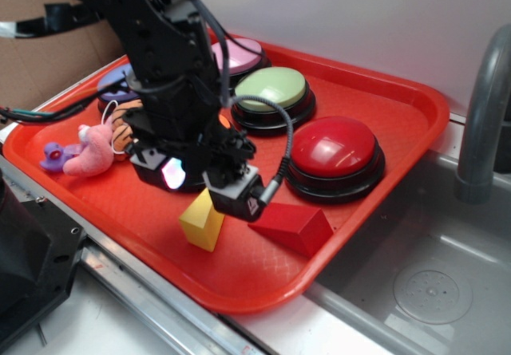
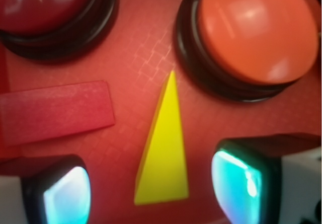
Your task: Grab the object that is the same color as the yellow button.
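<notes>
**Claw straddling the yellow wedge**

I am seeing the gripper (image 2: 151, 183) hanging spread wide over the yellow wedge block (image 2: 163, 148), gripping nothing. In the wrist view the wedge is lying between the two glowing fingertips (image 2: 68, 196), apart from both, its point aimed away from the claw. Relative to the wedge, one red wedge block (image 1: 291, 226) is lying just beside it on the red tray (image 1: 383, 104). I am counting one red button (image 1: 335, 149), one light green button (image 1: 271, 92), one orange button (image 2: 256, 32), one pink stuffed toy (image 1: 94, 151). The yellow button is hiding from me.
</notes>
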